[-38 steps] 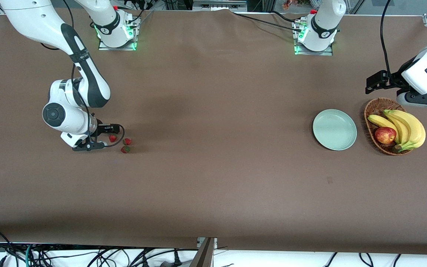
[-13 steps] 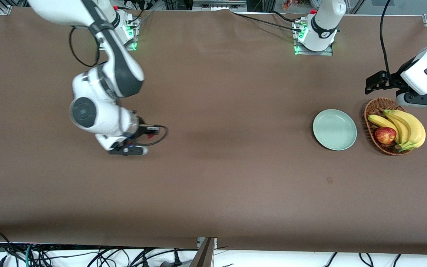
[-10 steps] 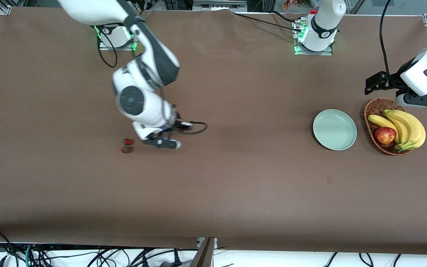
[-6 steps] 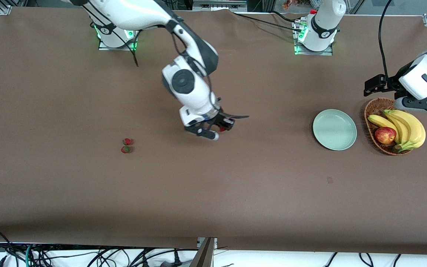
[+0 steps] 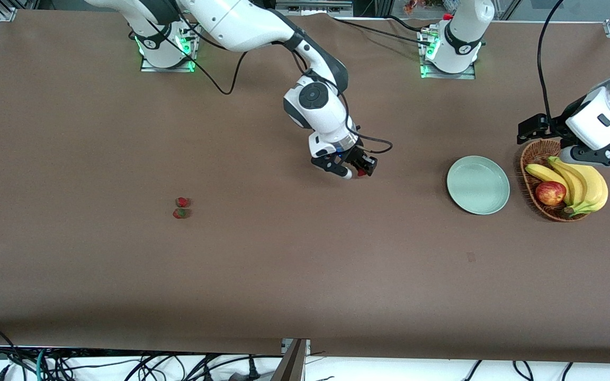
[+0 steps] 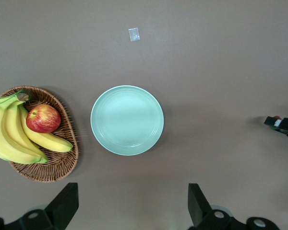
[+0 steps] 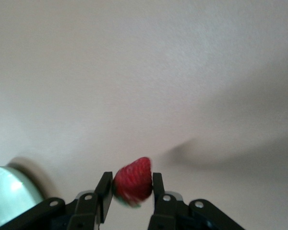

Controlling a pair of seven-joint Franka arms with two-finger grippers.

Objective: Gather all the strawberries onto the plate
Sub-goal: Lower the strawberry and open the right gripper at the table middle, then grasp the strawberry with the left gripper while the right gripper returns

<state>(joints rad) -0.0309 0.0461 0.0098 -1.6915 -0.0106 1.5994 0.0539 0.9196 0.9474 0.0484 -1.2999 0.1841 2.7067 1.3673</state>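
Note:
My right gripper (image 5: 360, 170) is shut on one strawberry (image 7: 133, 181) and carries it above the bare table, between the table's middle and the plate. Two more strawberries (image 5: 180, 207) lie close together on the table toward the right arm's end. The pale mint-green plate (image 5: 477, 184) holds nothing and stands beside the wicker basket; it also shows in the left wrist view (image 6: 127, 120) and at the edge of the right wrist view (image 7: 9, 194). My left gripper (image 6: 130, 206) is open and empty, high up over the basket at the left arm's end.
A brown wicker basket (image 5: 535, 153) holds a bunch of bananas (image 5: 580, 182) and a red-yellow apple (image 5: 550, 192), at the left arm's end beside the plate. A small pale mark (image 5: 471, 257) lies on the brown cloth nearer to the front camera than the plate.
My right gripper took one strawberry from the group of three, lifted it and swung across the table toward the plate. The left arm has shifted a little over the basket.

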